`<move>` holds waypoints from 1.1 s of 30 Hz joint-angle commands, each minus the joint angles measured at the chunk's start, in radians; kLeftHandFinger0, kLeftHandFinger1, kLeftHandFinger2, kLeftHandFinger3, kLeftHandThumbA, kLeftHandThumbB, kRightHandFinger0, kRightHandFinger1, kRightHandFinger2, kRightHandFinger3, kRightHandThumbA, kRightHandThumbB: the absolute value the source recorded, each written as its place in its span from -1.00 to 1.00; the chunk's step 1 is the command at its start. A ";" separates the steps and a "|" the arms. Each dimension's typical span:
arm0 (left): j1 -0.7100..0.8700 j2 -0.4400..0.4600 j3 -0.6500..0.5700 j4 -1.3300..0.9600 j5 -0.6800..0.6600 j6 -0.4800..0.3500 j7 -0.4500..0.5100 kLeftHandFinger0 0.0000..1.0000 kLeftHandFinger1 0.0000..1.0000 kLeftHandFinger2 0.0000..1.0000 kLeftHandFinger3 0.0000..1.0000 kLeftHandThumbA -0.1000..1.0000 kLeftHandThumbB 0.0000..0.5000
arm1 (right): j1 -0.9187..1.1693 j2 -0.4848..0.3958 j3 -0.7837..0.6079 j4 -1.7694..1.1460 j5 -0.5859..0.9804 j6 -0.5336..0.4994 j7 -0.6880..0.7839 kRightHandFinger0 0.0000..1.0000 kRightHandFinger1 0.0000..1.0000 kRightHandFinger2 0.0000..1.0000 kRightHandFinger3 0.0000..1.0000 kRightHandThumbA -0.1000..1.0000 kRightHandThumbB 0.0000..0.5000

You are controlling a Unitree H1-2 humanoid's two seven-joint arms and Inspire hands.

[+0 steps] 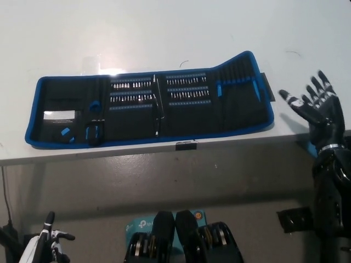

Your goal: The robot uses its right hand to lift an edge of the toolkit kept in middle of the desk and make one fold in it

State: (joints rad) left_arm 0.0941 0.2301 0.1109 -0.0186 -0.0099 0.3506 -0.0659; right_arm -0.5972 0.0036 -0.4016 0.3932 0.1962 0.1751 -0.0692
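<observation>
One toolkit (151, 109) is seen laid open flat in the middle of the white desk (164, 33), its right end panel slightly raised; the small bits in its rows are too fine to be counted. The black right hand (315, 107) is held just off its right end, fingers spread, nothing gripped. The white left hand (46, 246) is cut off at the lower left corner, so how far its fingers are closed cannot be judged.

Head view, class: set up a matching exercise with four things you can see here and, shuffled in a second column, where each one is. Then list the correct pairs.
Things:
1. toolkit
2. right hand
3. left hand
4. white desk

Places:
A. bottom left corner, below the desk
B. spread open across the middle of the desk
C. fills the upper part of the picture
D. open, just off the toolkit's right end

Pairs: 1-B, 2-D, 3-A, 4-C
</observation>
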 commanded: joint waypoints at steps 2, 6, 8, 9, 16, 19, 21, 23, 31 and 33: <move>0.001 0.009 0.005 -0.029 0.003 -0.013 0.002 -0.27 -0.44 -0.77 -0.18 1.00 1.00 | -0.071 0.052 -0.049 0.008 0.065 -0.026 -0.114 1.00 1.00 1.00 1.00 1.00 -0.31; 0.003 0.006 0.008 -0.030 -0.001 -0.026 0.002 -0.32 -0.46 -0.80 -0.23 1.00 1.00 | -0.061 0.094 -0.071 0.006 0.087 -0.034 -0.146 1.00 1.00 1.00 1.00 1.00 -0.35; 0.004 0.002 0.011 -0.026 -0.002 -0.024 0.007 -0.35 -0.46 -0.80 -0.20 1.00 1.00 | -0.066 0.128 -0.083 0.013 0.095 -0.037 -0.181 1.00 1.00 1.00 1.00 1.00 -0.47; 0.004 0.002 0.012 -0.021 -0.002 -0.031 0.006 -0.35 -0.46 -0.79 -0.17 1.00 0.99 | -0.071 0.145 -0.096 0.010 0.110 -0.034 -0.200 1.00 1.00 1.00 1.00 1.00 -0.52; -0.002 -0.005 0.007 -0.019 0.005 -0.029 0.011 -0.35 -0.45 -0.77 -0.17 1.00 1.00 | -0.057 0.205 -0.049 -0.049 0.092 -0.003 -0.222 1.00 1.00 1.00 1.00 1.00 -0.30; -0.002 -0.007 0.005 -0.018 0.008 -0.035 0.013 -0.41 -0.46 -0.78 -0.17 1.00 1.00 | -0.049 0.224 -0.018 -0.066 0.079 0.003 -0.231 1.00 1.00 1.00 1.00 1.00 -0.36; -0.002 -0.008 0.006 -0.015 0.006 -0.043 0.012 -0.42 -0.47 -0.77 -0.16 1.00 0.99 | -0.040 0.228 -0.009 -0.074 0.079 0.006 -0.236 1.00 1.00 1.00 1.00 1.00 -0.27; -0.002 -0.010 0.008 -0.017 0.003 -0.040 0.012 -0.43 -0.48 -0.78 -0.16 1.00 1.00 | -0.030 0.231 0.000 -0.087 0.082 0.020 -0.240 1.00 1.00 1.00 1.00 1.00 -0.34; -0.023 -0.016 0.007 -0.015 0.006 -0.022 0.014 -0.37 -0.45 -0.75 -0.09 1.00 1.00 | 0.019 0.218 0.043 -0.104 0.079 0.038 -0.229 1.00 1.00 1.00 1.00 1.00 -0.44; -0.031 -0.019 0.007 -0.015 0.007 -0.015 0.016 -0.34 -0.44 -0.76 -0.10 1.00 1.00 | 0.031 0.215 0.050 -0.102 0.084 0.044 -0.225 1.00 1.00 1.00 1.00 0.97 -0.42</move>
State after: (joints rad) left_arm 0.0758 0.2062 0.1114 -0.0165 -0.0088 0.3418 -0.0626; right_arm -0.5634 0.2197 -0.3762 0.3191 0.2767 0.2063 -0.2993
